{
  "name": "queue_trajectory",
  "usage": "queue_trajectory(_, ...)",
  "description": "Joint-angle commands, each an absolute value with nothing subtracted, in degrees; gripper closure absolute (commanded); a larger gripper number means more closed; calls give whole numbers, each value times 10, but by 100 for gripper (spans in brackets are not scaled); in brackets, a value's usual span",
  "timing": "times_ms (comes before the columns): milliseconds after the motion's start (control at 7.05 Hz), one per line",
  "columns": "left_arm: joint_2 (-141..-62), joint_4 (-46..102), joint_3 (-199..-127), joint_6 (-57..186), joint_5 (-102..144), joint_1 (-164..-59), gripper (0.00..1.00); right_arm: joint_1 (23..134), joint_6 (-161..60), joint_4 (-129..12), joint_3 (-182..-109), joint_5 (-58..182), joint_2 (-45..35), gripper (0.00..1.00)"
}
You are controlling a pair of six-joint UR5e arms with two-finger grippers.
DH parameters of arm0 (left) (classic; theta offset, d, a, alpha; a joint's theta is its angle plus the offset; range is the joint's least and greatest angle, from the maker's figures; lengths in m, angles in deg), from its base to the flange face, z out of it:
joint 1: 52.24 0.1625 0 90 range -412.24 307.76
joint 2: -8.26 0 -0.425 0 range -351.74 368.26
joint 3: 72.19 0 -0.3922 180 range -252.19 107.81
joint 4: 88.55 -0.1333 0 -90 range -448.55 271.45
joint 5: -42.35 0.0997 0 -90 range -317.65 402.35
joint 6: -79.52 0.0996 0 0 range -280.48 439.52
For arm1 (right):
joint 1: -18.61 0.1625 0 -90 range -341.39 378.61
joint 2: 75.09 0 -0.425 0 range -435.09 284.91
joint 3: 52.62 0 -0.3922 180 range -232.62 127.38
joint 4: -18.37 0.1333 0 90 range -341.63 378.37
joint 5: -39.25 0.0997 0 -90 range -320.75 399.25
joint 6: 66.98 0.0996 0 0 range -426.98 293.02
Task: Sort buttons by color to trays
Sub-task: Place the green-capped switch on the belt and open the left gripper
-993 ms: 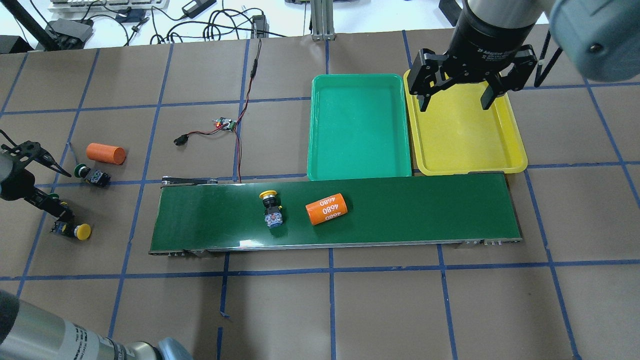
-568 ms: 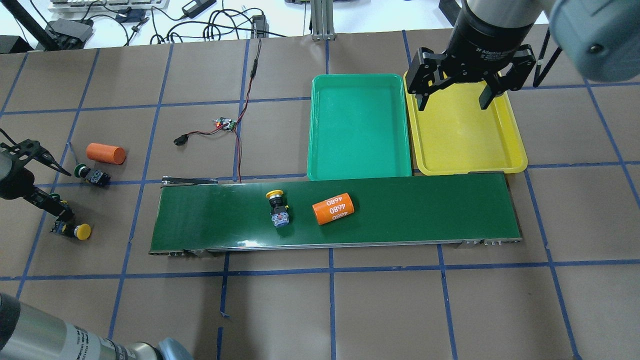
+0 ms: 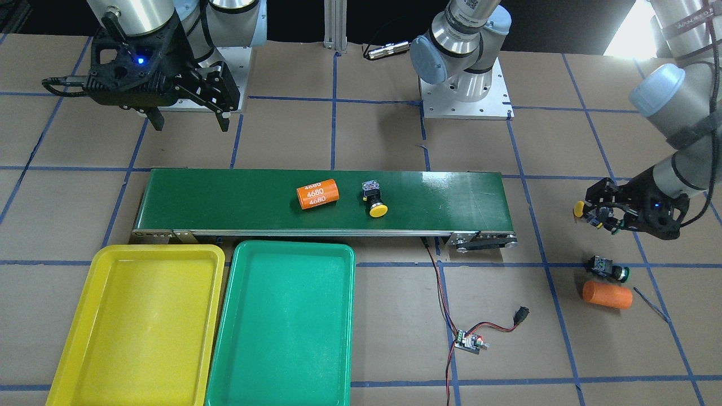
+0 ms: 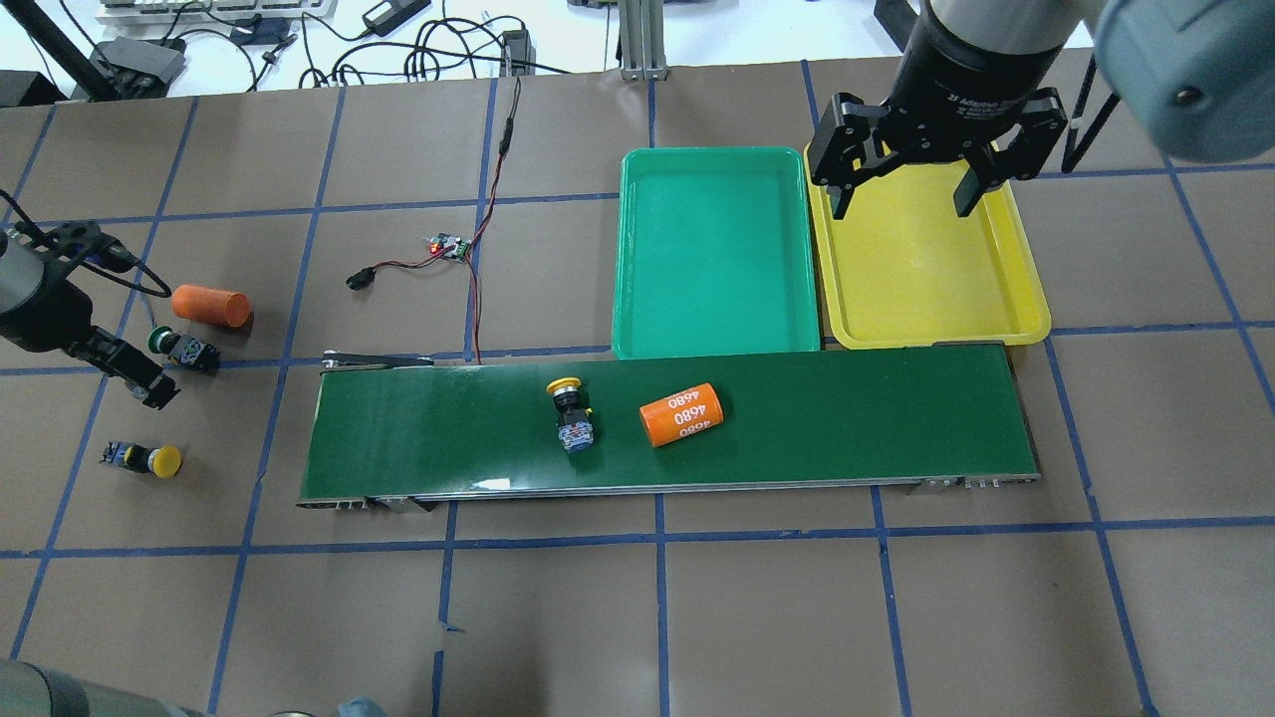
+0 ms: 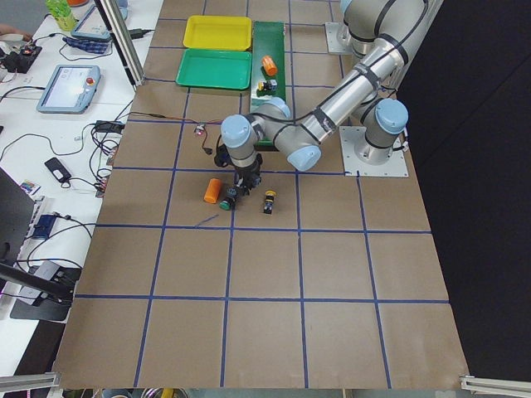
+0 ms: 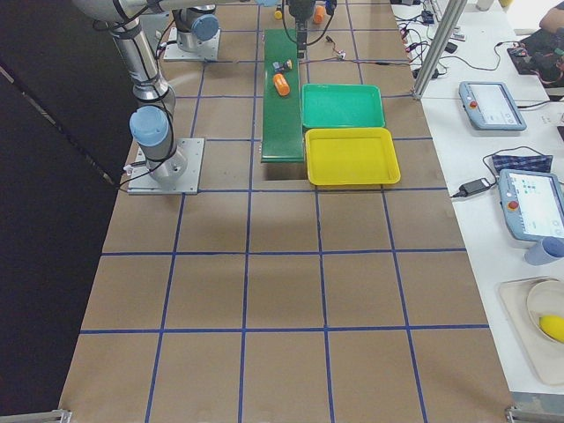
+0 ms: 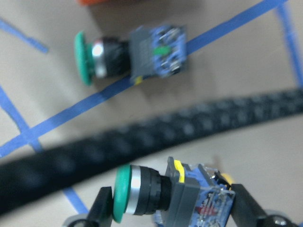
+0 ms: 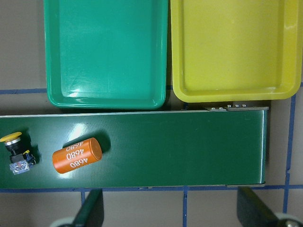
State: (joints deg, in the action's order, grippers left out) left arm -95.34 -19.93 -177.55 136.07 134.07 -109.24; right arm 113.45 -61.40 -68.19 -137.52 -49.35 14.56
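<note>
Left wrist-mounted: grasping a green-capped button (image 7: 156, 194) end to end in the left gripper (image 7: 173, 205), with fingers (image 7: 103, 210) clenched on cap and terminal block, long axis along the closing line. Hanging just beside a second green-capped button (image 7: 130, 56) lying on its side, apart.

Overhead exterior: one yellow-capped button (image 4: 149, 459) on the table (image 4: 697, 597) near that gripper. A second yellow-capped button (image 4: 570, 413) lying across the conveyor belt (image 4: 847, 418), cap toward the green tray (image 4: 717, 259) side, just beside an orange cylinder (image 4: 680, 414). Right gripper (image 4: 904, 207) by the yellow tray (image 4: 926, 289), fingers released wide, holding nothing. No button in either tray yet.

Key relation: green tray well apart from the left fingers, off toward the robot's right beyond the belt's near end; right arm far nearer. Probably calls for setting the held button on the near belt end rather than reaching for the tray.
</note>
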Motion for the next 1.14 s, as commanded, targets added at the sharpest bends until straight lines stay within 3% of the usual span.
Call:
queue_trajectory(0,-900,-163,-1793,1147,1338,-1232,88,1134,-614,-681,-1375,-493,146,0)
queue_trajectory(284,-884,-169,-1831,943,1288,-1342,88,1134,-614,-681,-1375,-494,145,0)
queue_trajectory(710,-872,-171,-1869,828,1284,-1408,83,1133,-616,-681,-1375,-495,145,0)
queue_trajectory(851,-874,-176,-1872,826,1285,-1408,47,1133,-615,-682,-1375,-495,145,0)
queue_trajectory(993,-884,-189,-1872,830,1285,-1407,0,1133,-615,-681,-1375,-495,145,0)
